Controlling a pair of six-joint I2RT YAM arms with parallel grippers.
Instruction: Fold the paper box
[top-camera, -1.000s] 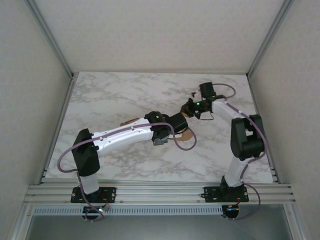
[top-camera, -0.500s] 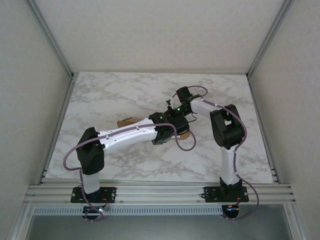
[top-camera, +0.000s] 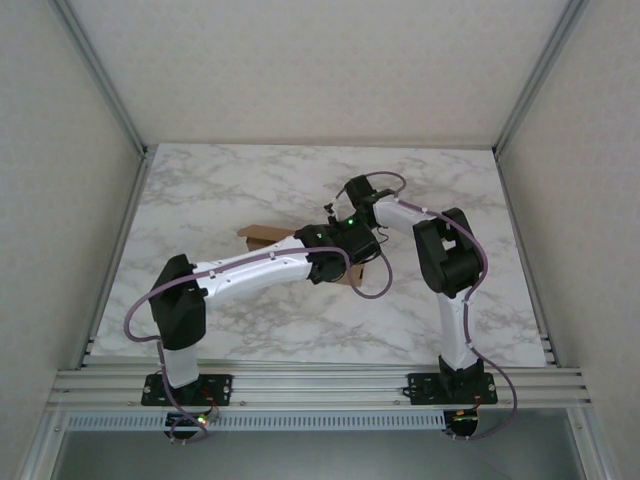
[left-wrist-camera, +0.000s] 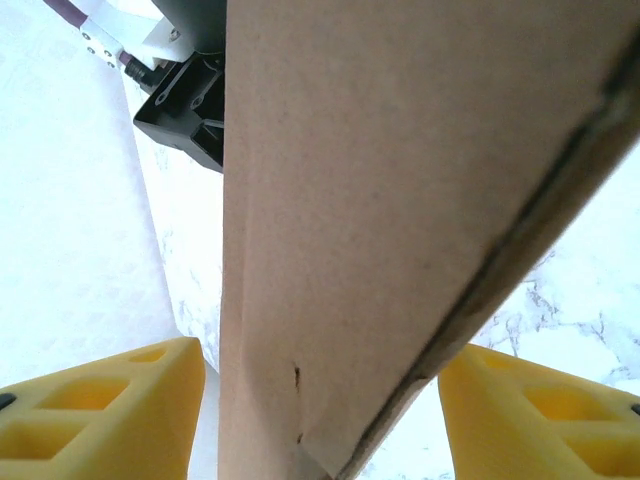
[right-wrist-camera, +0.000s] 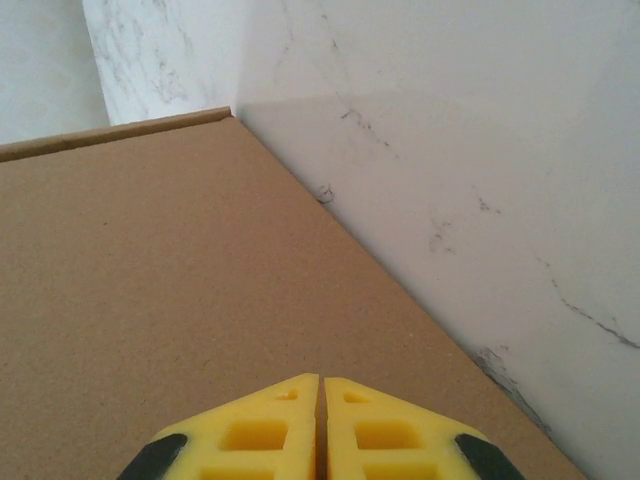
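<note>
Our left end effector (left-wrist-camera: 318, 360), jaws apart, straddles a flap of the paper box (left-wrist-camera: 330, 180). Our right end effector (right-wrist-camera: 320, 385), fingers together, sits over a panel mid-tabletop (right-wrist-camera: 450, 150). We judge a flap fold underway; next we press it flat.

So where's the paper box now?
The paper box is near the centre of the marble table in the top view, one panel inside the open left gripper, the shut right gripper over it.

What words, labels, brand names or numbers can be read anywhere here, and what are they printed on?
There are none to read. The paper box is plain brown cardboard with no print, and the marble table bears no label or sign.
</note>
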